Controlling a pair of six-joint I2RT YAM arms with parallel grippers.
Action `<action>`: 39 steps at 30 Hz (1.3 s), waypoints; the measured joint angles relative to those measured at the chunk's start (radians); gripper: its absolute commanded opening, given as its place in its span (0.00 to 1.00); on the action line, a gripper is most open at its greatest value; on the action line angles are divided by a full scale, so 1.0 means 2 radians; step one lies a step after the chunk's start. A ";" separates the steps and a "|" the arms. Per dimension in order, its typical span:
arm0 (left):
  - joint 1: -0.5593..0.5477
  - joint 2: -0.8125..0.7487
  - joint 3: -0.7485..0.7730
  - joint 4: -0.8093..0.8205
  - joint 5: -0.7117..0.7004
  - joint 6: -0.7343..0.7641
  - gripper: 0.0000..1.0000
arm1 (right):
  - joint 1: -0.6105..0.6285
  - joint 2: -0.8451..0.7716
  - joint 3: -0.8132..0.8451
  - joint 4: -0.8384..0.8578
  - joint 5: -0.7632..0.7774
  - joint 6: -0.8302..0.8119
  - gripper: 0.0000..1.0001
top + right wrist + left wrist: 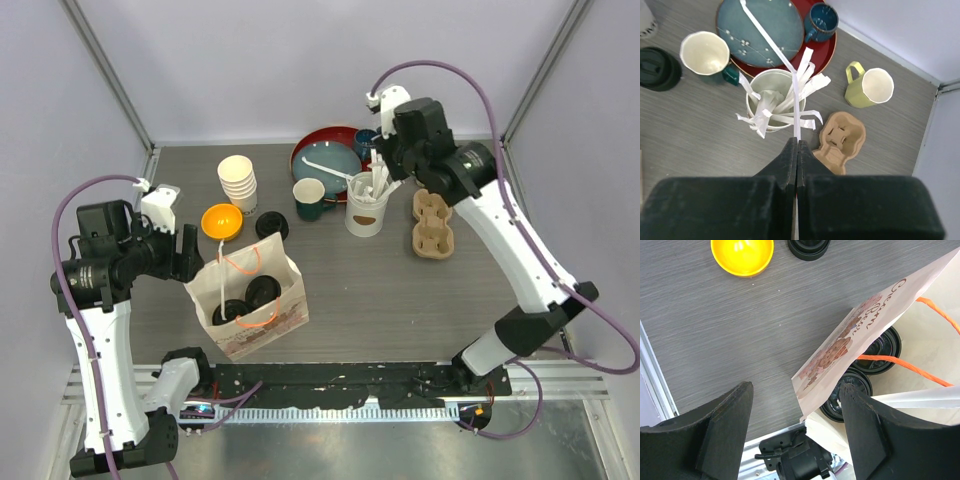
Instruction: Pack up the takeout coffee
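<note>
step: likely adding straw point(768, 40); cups point(262, 292) sit in bag point(262, 335), 8 o'clock | right jaws pinching straw, 1 o'clock | left jaws spread at bag rim | next: probably carry straw to bag mouth

- A robot lab cell.
- Left arm point(95, 330) and right arm point(520, 250) stand bolted at a grey desk's point(400, 300) edge, trailing purple cables point(560, 130).
- Plain pale walls point(300, 60) and metal posts point(105, 70) enclose it.

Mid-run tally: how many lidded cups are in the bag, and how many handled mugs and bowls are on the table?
Lidded cups in the bag: 2
Handled mugs: 3
Bowls: 1
Total: 6
</note>
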 measured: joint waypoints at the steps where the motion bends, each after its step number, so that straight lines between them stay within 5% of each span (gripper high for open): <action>1: 0.000 0.000 0.000 0.000 0.000 0.001 0.74 | 0.000 -0.013 0.001 0.001 -0.004 0.001 0.01; 6: 0.000 0.000 0.000 0.000 0.000 0.003 0.74 | 0.000 -0.125 -0.029 0.044 -0.068 0.009 0.01; 10: 0.000 0.000 0.000 0.000 0.000 0.004 0.74 | -0.001 -0.216 -0.055 0.101 -0.200 0.016 0.01; 17: 0.000 -0.002 0.000 0.000 0.000 0.004 0.74 | 0.044 -0.210 -0.040 0.140 -0.457 0.018 0.01; 28: 0.000 -0.003 0.000 0.000 0.000 0.004 0.74 | 0.205 -0.028 0.055 -0.039 -0.437 -0.061 0.01; 39: 0.000 -0.003 0.000 0.000 0.000 0.005 0.67 | 0.254 -0.057 0.050 0.033 -0.384 -0.035 0.01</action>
